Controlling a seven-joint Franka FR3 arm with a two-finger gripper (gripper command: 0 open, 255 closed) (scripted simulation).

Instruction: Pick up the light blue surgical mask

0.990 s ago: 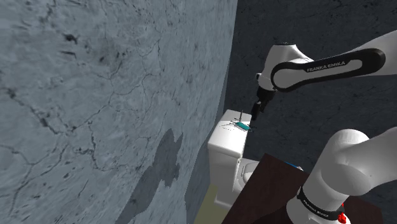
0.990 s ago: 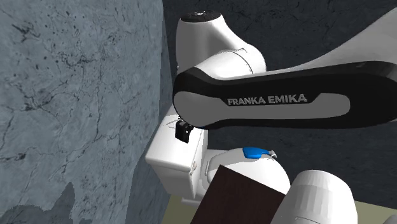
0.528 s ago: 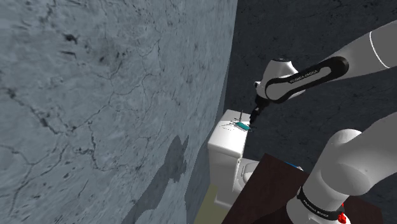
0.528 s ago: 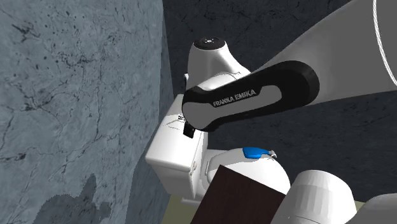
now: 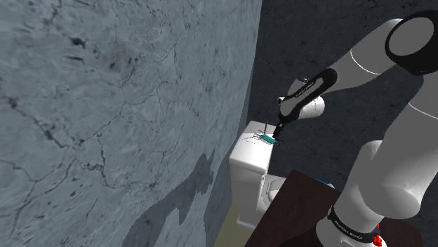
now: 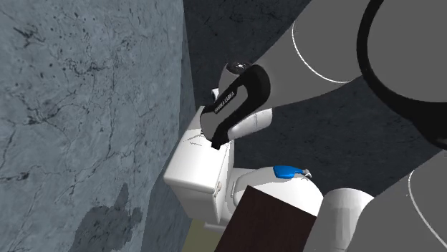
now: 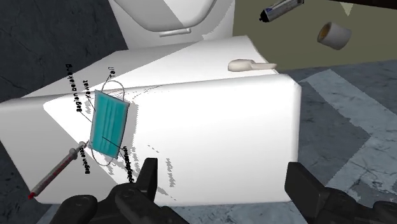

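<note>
Wrist view gives me the best read: the all-black two-finger gripper (image 7: 222, 168) is spread wide, its fingers standing well apart with nothing between them but the bare top of the white box-shaped toilet tank (image 7: 210, 121). It holds nothing and touches nothing that I can see. The flat, pleated light blue surgical mask (image 7: 109, 124) lies on that tank lid, off to one side of the fingers and outside their gap. Its thin ear loops carry small black lettering I cannot read. A slim grey syringe with a red end (image 7: 57, 170) lies just beside the mask's corner.

From the shoulder view, the gripper (image 5: 279, 128) hangs close above the mask (image 5: 267, 138), which shows as a small teal sliver on the tank (image 5: 249, 161); I cannot tell whether a fingertip meets it. In the second exterior view the arm's dark wrist covers part of the tank (image 6: 192, 172). A small blue object (image 6: 288, 171) on the toilet is too small to identify.
</note>
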